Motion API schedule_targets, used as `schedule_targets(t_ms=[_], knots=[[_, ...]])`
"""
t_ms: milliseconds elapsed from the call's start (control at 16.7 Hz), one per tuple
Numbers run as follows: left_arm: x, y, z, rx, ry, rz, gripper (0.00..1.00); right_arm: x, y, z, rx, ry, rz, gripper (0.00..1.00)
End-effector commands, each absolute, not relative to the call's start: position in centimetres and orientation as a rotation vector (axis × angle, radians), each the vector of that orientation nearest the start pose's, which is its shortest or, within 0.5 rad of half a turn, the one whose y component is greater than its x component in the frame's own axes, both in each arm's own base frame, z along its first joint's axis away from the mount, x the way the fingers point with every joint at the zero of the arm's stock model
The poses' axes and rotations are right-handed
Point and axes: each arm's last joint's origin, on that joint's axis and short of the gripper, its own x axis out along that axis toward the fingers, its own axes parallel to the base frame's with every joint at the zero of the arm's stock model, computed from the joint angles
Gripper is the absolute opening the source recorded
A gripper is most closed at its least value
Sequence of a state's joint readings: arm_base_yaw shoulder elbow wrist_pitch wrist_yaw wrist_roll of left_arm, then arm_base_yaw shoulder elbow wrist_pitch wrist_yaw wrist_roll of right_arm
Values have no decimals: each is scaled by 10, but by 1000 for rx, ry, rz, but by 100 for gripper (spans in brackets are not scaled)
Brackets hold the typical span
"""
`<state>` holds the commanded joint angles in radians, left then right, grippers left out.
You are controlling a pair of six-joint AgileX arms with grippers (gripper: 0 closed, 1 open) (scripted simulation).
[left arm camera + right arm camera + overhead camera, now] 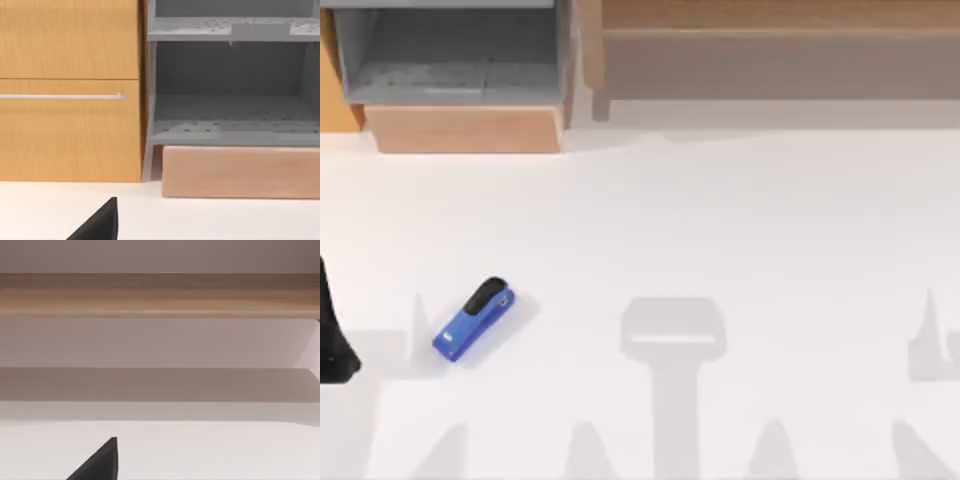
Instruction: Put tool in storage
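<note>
White table (740, 220) runs across the top view, with a grey shelf unit (455, 55) at the far left and a long wooden shelf (770, 50) at the far right. On the left side of the table lies the blue stapler (473, 320), tilted, black end pointing toward the shelves, nothing touching it. My left arm (332, 340) sits at the left edge, near the stapler but apart from it. I cannot tell how either pincer stands.

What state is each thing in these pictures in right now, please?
Stapler: lying closed and free on the table's left side.
Grey shelf unit: open-fronted, compartments bare.
Wooden drawer: shut.
Left arm: at the table's left edge, away from the stapler.
</note>
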<state>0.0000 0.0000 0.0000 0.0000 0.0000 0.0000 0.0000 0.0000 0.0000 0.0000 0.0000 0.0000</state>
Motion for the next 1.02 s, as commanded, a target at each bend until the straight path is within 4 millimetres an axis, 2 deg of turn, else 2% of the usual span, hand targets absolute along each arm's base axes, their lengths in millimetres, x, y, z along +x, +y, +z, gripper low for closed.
schedule_targets(t_ms=[300,600,780,1020], knots=[[108,-1,168,37,0,-12,100,106,-1,160,0,0,0,100],[126,2,206,221,-22,-29,100,106,-1,160,0,0,0,100],[154,9,234,390,-43,-25,100,106,-1,160,0,0,0,100],[213,28,260,657,-62,-10,100,106,-1,160,0,0,0,100]])
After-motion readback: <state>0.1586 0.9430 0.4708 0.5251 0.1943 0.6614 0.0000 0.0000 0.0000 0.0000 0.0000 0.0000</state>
